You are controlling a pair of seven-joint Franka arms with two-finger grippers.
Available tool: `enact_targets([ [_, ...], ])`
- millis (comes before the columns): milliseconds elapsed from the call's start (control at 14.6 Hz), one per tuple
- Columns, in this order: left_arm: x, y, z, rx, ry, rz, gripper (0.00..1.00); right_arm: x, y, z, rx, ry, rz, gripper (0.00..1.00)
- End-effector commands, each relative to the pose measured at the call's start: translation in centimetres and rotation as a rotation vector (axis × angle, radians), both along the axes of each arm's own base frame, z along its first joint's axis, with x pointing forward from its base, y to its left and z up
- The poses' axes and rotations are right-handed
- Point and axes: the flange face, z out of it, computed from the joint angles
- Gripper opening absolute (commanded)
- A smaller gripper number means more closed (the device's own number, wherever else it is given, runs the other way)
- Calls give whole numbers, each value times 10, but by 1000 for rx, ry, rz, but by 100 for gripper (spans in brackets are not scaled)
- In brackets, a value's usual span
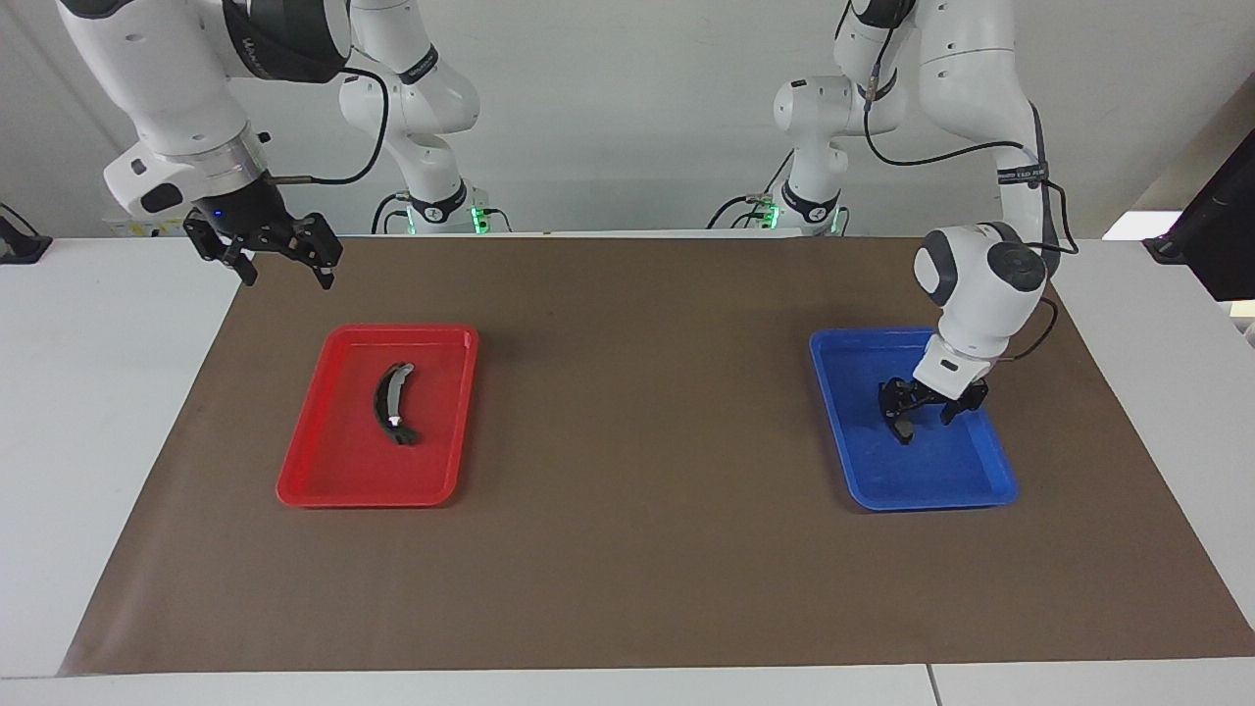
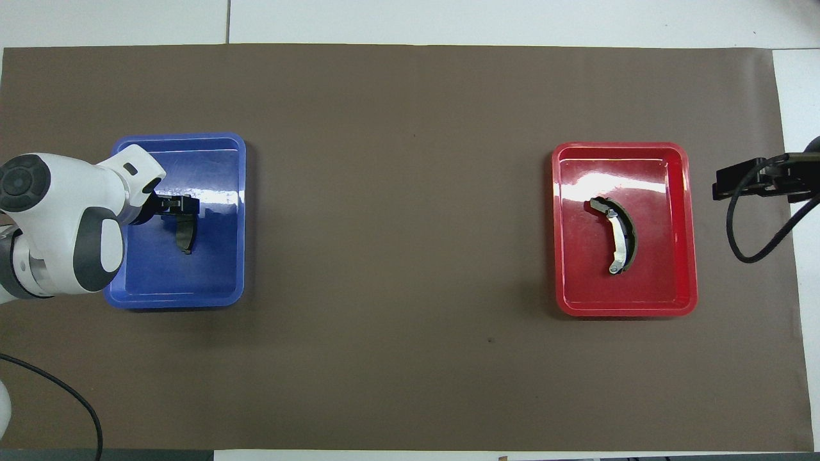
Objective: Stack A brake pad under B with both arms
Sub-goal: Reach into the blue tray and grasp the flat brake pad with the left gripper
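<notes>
The short, nearly flat dark grey brake pad (image 1: 899,423) lies in the blue plastic tray (image 1: 966,482) toward the left arm's end of the brown-covered worktop (image 1: 637,549). The left gripper (image 1: 920,404) is lowered over it, fingers apart, nothing clamped. The pad should be straddled squarely before closing. The right gripper (image 1: 286,265), fingers apart, waits above the worktop beside the red tray (image 1: 324,480) holding the long crescent-shaped brake piece (image 1: 390,403)

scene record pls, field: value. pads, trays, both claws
A brake pad: lying in blue tray, left arm's end
B: lying in red tray, right arm's end
left claw: open, low in the blue tray, straddling A brake pad
right claw: open, raised over the brown mat, near the red tray's corner
stack: not started
</notes>
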Motion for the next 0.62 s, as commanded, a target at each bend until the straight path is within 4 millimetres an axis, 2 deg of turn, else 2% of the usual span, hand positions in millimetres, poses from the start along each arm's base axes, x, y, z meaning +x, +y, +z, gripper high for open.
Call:
enact_targets([
  [0, -10, -1, -9, 5, 3, 26, 97, -1, 9, -30, 3, -7, 73, 100],
  [206, -10, -1, -13, 5, 12, 29, 97, 6, 11, -67, 7, -3, 105, 100],
  [343, -11, -2, -14, 6, 22, 28, 95, 5, 20, -92, 7, -18, 124, 100],
  [412, -12, -2, -14, 6, 25, 25, 89, 4, 20, -105, 8, -24, 124, 100],
  [549, -12, -2, -11, 6, 28, 20, 63, -1, 21, -140, 8, -43, 128, 100],
])
